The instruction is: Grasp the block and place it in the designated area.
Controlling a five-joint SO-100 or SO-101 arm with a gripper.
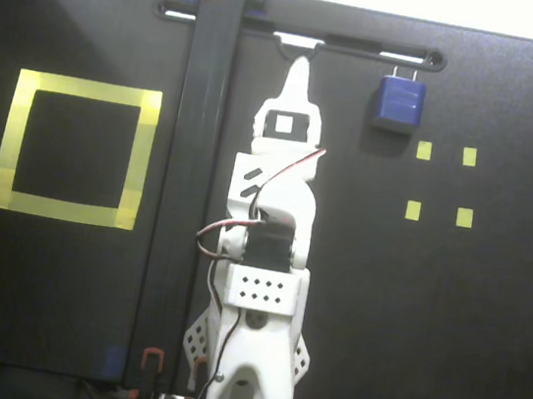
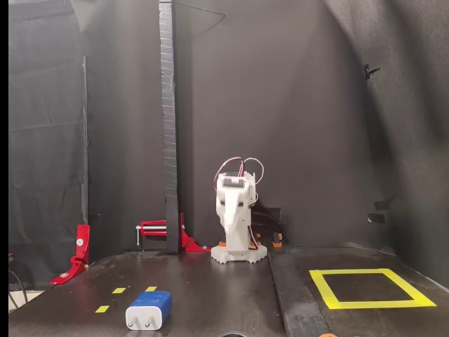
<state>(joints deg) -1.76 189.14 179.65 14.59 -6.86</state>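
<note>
In a fixed view from above, the end effector point(image 1: 300, 65), its opening unreadable, points at the table's point(image 1: 486, 330) far edge; the block point(image 1: 399, 102) lies right of it, apart. In a fixed view from the front, the block point(image 2: 149, 309) sits near the front edge, bare table between it and the end effector point(image 2: 229, 219).

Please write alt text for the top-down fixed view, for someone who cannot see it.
A white robot arm reaches up the middle of a black table, its tool pointing at the far edge and holding nothing. A dark-blue block lies to its right above four small yellow tape squares; a large yellow tape square sits empty at left.
</note>
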